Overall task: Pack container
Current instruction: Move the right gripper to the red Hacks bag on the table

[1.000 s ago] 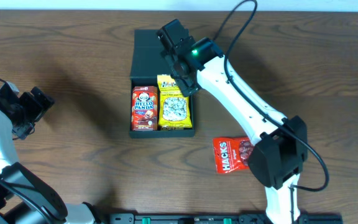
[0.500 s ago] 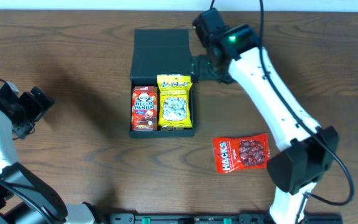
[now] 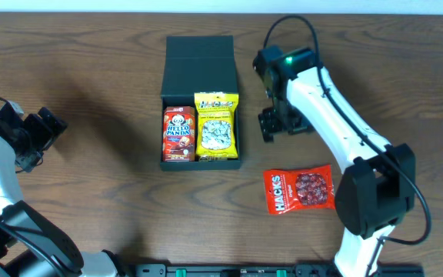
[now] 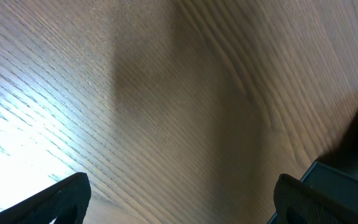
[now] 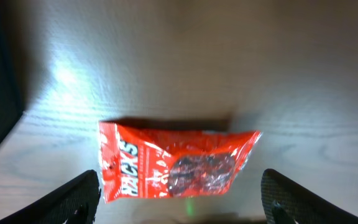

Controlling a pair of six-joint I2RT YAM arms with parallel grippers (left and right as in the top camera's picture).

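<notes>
Overhead | right gripper (image 3: 270,127) spread, empty, 3 o'clock of container (image 3: 200,65) | Hacks packet (image 3: 299,189) 5 o'clock | left gripper (image 4: 185,202) spread too

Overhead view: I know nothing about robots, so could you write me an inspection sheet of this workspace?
Surface: wooden table, brown grain.
Job's things: dark container, lid flap open, holding a red Hello Panda packet and a yellow packet side by side.
Clutter: red Hacks packet flat on the table, outside the container.
Grippers: left gripper open, empty; right gripper open, empty, near the Hacks packet.
Cables: black cable looping over the right arm.
Surroundings: black bar with green fittings along the bottom edge, light strip along the top edge.
</notes>
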